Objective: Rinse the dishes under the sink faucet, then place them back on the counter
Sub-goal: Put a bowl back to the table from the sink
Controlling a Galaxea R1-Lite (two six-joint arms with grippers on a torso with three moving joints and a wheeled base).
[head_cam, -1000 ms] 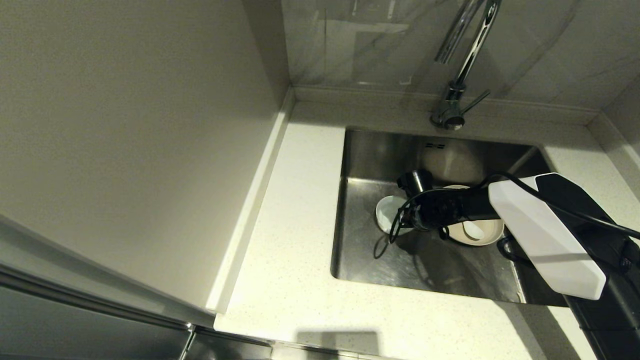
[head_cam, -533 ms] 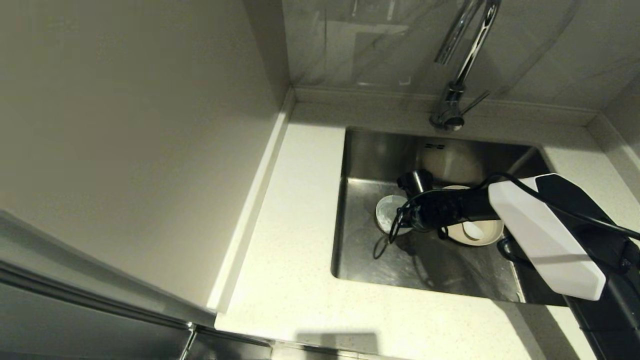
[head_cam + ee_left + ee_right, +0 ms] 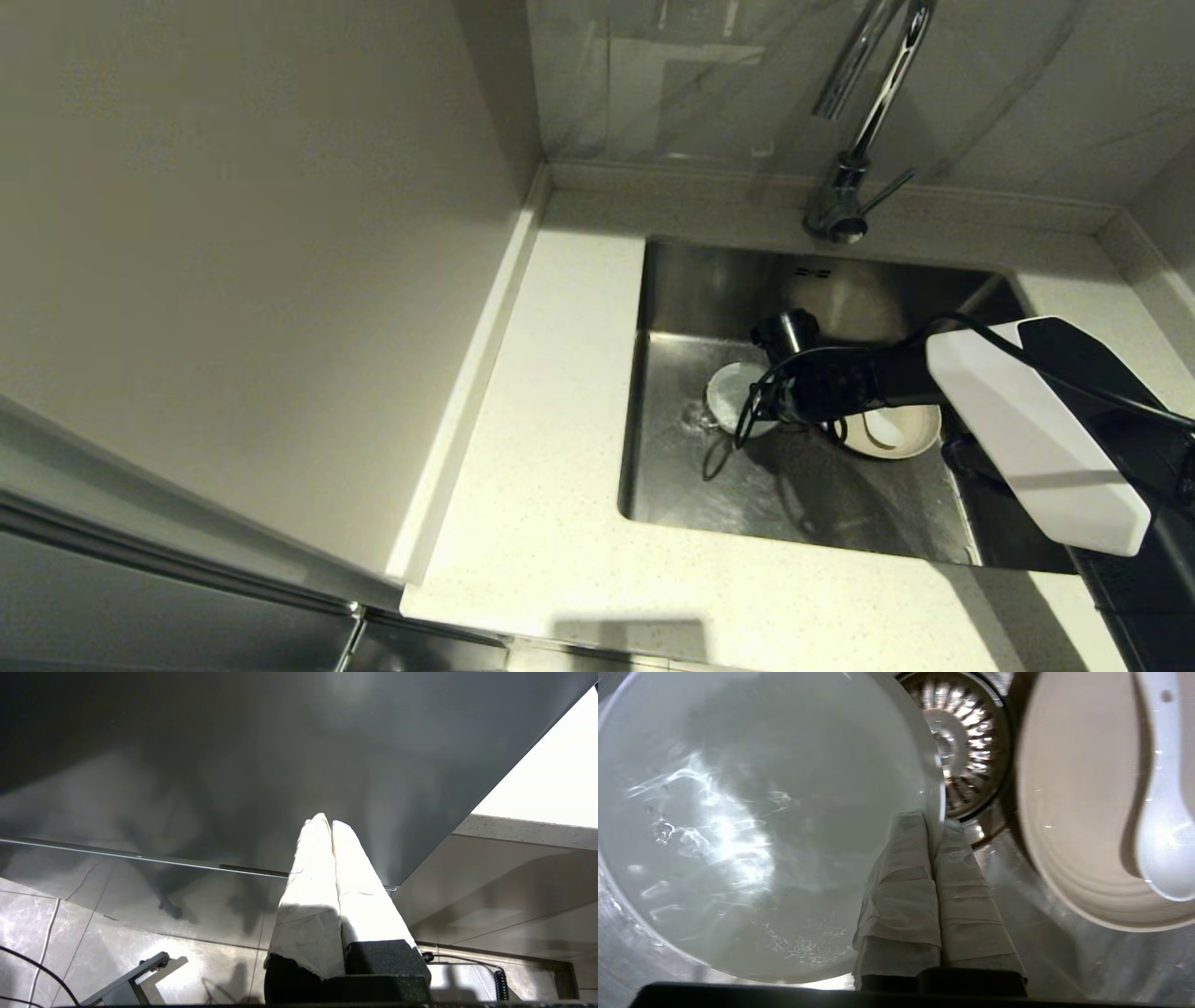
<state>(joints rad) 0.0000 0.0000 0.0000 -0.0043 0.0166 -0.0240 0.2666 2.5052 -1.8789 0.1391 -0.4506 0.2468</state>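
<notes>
bowl (image 3: 752,826), rim pinched by right pincer (image 3: 934,828)

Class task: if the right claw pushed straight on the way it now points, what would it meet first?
The right claw, shut on the bowl rim, points past it toward the drain strainer. That likely comes first, though depth is unclear.

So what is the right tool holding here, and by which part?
The right tool is shut on the bowl, pinching its rim on the side nearest the drain strainer, down in the sink.
</notes>
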